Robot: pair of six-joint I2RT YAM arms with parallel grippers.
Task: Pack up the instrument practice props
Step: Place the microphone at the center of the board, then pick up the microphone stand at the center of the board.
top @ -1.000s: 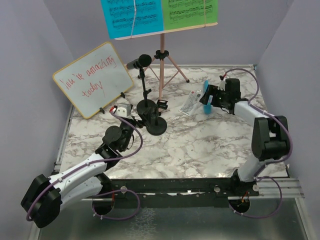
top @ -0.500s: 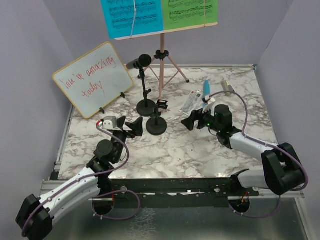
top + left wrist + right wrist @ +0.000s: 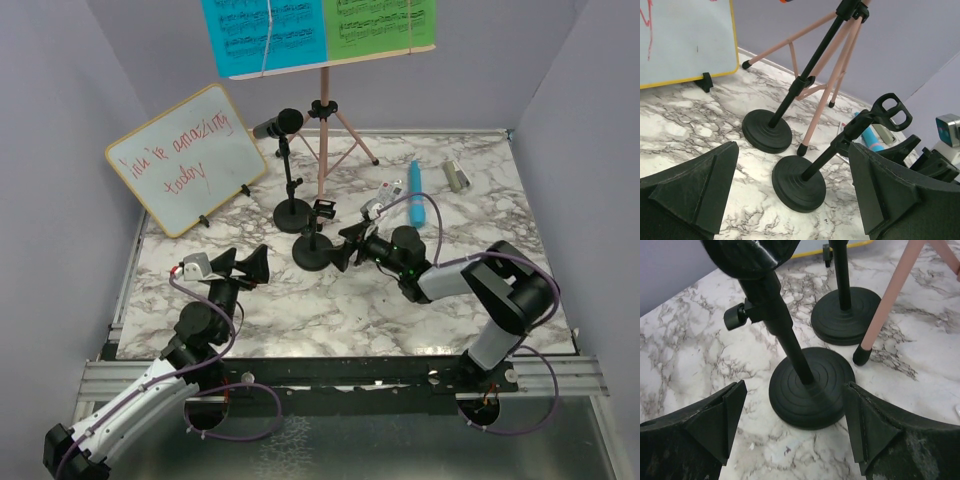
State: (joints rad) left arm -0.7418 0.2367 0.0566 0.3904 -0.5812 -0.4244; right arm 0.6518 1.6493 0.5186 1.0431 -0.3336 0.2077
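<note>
The pink tripod music holder stands at the back with the blue sheet and green sheet on its tray. The black microphone sits in the far mic holder. The near mic holder has an empty clip. The blue microphone lies on the table at the right. My right gripper is open and low beside the near holder's base, the base lying ahead of its open jaws. My left gripper is open and empty, left of that base.
The yellow-framed whiteboard leans at the back left. A small silver cylinder lies right of the blue microphone. A white packet lies by the tripod's foot. The far holder's base stands close behind the near one.
My right gripper let go of the blue microphone, which now lies on the table, and swung left to the near mic holder. My left arm drew back toward the near left.
</note>
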